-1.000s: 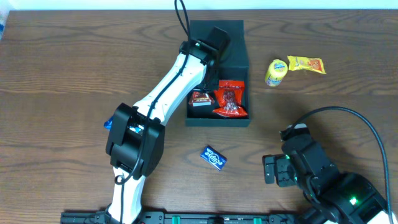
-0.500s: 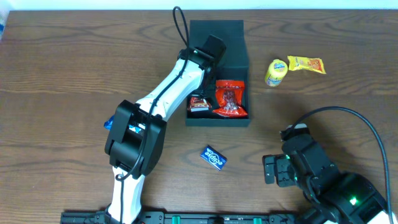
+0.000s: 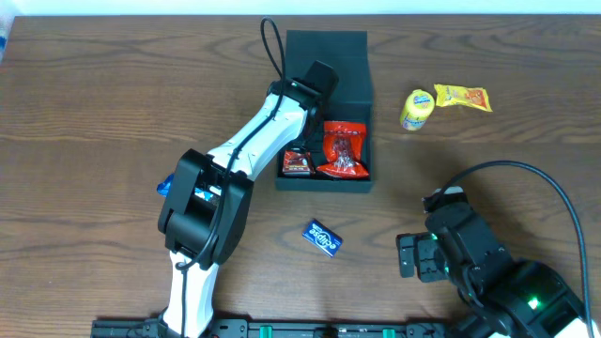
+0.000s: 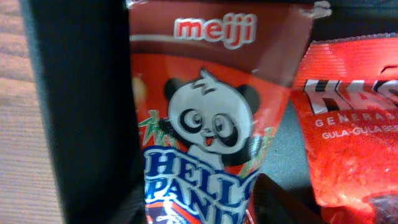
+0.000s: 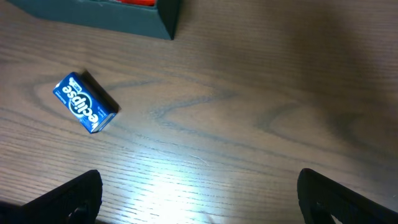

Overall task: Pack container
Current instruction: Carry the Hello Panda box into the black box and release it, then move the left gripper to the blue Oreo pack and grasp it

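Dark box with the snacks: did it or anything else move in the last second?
The left pincer drew back toward the robot, and the container slid slightly left with it, the red packets inside riding along. The pincer grips the Hello Panda packet. The blue Eclipse packet, the yellow snacks and the right pincer stayed put.
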`<state>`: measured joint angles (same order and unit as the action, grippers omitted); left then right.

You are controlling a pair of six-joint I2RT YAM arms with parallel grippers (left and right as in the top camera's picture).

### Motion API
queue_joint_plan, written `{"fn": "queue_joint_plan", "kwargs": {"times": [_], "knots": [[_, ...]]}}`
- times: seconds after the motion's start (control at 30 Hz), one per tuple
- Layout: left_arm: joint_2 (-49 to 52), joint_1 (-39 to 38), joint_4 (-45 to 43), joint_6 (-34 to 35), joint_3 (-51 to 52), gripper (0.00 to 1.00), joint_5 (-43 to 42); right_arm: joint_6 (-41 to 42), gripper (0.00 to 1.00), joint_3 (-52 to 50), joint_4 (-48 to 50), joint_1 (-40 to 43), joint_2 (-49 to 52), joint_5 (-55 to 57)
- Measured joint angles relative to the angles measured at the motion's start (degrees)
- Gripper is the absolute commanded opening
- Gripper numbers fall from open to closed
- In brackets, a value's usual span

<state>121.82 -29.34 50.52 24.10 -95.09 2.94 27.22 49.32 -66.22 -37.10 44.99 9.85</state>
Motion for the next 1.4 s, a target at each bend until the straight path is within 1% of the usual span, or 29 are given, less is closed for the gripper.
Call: {"fn": "queue_joint_plan", "kwargs": {"times": [0.17, 0.27, 0.4, 0.47, 0.5, 0.53, 0.6, 0.8, 0.87, 1.03, 1.2, 1.27, 1.4], "knots": [[-0.09, 0.00, 0.02, 0.09, 0.00, 0.62, 0.02, 0.02, 0.99, 0.00, 0.00, 0.00, 0.00, 0.00], [-1.31, 0.00, 0.07, -0.24, 0.00, 0.67, 0.04, 0.02, 0.99, 0.00, 0.00, 0.00, 0.00, 0.00], [-6.45, 0.02, 0.57, -1.49, 0.00, 0.80, 0.33, 0.02, 0.99, 0.00, 0.00, 0.00, 0.00, 0.00], [-10.69, 0.00, 1.55, -2.01, 0.00, 0.83, 1.25, 0.02, 0.99, 0.00, 0.00, 0.00, 0.00, 0.02], [-13.03, 0.00, 2.43, -2.08, 0.00, 0.87, 2.12, 0.00, 0.99, 0.00, 0.00, 0.00, 0.00, 0.02], [-15.28, 0.02, 3.65, -2.16, -0.02, 0.98, 3.13, 0.02, 0.99, 0.00, 0.00, 0.00, 0.00, 0.02], [-19.08, 0.02, 6.16, -2.29, -0.02, 0.95, 5.03, 0.02, 0.99, 0.00, -0.02, 0.00, 0.00, 0.02], [-28.37, 0.11, 14.86, -1.77, 0.07, 0.95, 8.55, 0.02, 0.99, 0.00, 0.00, 0.00, 0.00, 0.00], [-31.15, 0.11, 15.91, -1.22, 0.81, 0.96, 9.22, 0.00, 0.99, 0.00, -0.02, 0.00, 0.00, 0.00], [-40.63, 0.39, 16.50, 3.43, 9.84, 0.95, 9.75, 0.00, 0.99, 0.00, 0.02, 0.00, 0.00, 0.00], [-48.19, 3.10, 16.57, 11.87, 22.86, 0.95, 9.49, 0.02, 0.99, 0.00, 0.00, 0.00, 0.00, 0.02], [-49.66, 4.57, 16.65, 14.16, 26.95, 0.95, 8.74, 0.02, 0.99, 0.00, 0.00, 0.00, 0.00, 0.02], [-50.36, 8.76, 16.59, 16.92, 32.33, 0.95, 3.54, 0.02, 0.99, 0.00, 0.00, 0.00, 0.00, -0.02]]}}
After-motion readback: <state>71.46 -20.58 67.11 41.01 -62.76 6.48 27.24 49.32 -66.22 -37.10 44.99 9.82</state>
